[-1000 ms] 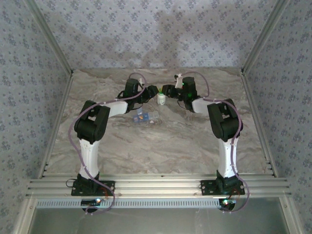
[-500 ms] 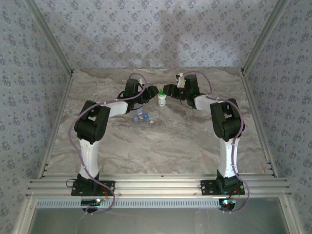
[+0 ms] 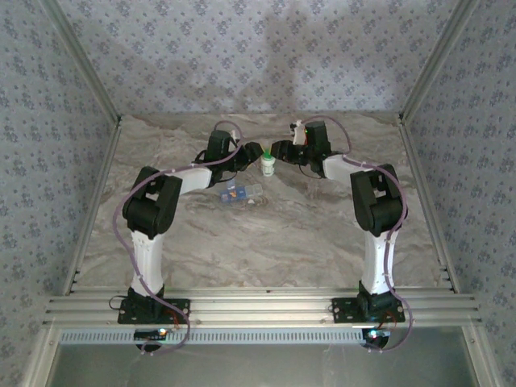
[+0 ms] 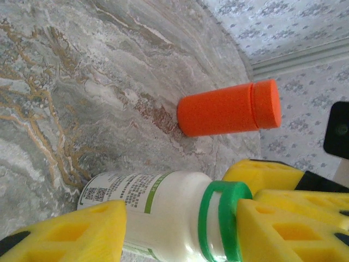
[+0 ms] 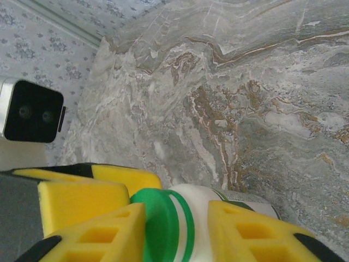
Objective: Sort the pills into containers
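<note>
A white bottle with a green cap stands at mid-table between both grippers. My left gripper comes from the left and is part open at the bottle: one yellow finger covers the labelled body, the other overlaps the cap. My right gripper comes from the right and is part open at the cap, its far finger against the white shoulder. The containers, a blue and clear pill box, lie just in front of the bottle. Some pills show in the box.
An orange bottle stands upright behind the white one, close to the table's far edge. The patterned walls and metal frame posts close in the marble table. The two wrists sit very near each other.
The right wrist has swung slightly toward the back while staying at the cap. The bottle, pill box and left arm have not moved.
</note>
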Motion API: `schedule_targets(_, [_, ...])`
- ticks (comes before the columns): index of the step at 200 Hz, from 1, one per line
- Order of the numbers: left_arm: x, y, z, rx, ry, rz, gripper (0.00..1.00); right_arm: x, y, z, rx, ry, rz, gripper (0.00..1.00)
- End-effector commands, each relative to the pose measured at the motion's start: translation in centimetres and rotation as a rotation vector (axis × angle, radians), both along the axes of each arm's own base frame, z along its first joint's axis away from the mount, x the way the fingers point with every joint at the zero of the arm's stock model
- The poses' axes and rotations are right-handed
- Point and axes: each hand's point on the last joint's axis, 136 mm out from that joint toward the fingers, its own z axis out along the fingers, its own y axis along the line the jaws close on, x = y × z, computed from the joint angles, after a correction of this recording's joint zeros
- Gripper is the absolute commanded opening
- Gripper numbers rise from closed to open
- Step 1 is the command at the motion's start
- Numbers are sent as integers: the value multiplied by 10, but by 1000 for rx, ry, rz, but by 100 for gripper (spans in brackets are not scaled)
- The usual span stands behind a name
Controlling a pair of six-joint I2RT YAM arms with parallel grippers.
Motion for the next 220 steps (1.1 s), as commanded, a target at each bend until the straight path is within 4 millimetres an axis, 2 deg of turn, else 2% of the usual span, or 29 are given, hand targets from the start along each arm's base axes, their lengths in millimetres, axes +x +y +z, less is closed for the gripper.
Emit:
schedule_targets(1, [-20,-8,2,98,11,-58,54,-1,-8,0,-21,27,-15,33])
schedule_targets(20, [-24,-8,-1,124,21,-61,54,-2,-10,-7,-29,41,-22,32])
schedule_targets(57, [-26,-8,-22,146,78,-50,52,-5,-12,-17,-49,63,-28,32])
schedule_targets(65, [-27,-8,-27,156,92,-46,50,-6,-14,-20,-57,69,-28,32])
schedule_targets(80, [-28,-3,-37,177,120,-25,38,-10,-15,-29,-75,85,-29,32])
schedule_targets(91, [-28,3,-45,197,142,-1,36,-15,-17,-36,-91,97,-27,32])
schedule_targets(113, [-30,13,-64,219,186,32,35,-28,-16,-56,-130,129,-19,32])
schedule_targets(144, [-33,13,-88,237,246,29,34,-48,-13,-92,-167,208,1,32])
schedule_targets(163, [-34,17,-101,254,275,36,32,-53,-12,-106,-180,236,2,26])
schedule_targets(183, [-34,23,-112,276,297,49,30,-54,-17,-112,-195,250,-15,23])
schedule_targets(220, [-36,27,-121,294,321,49,28,-55,-23,-117,-235,259,-29,20])
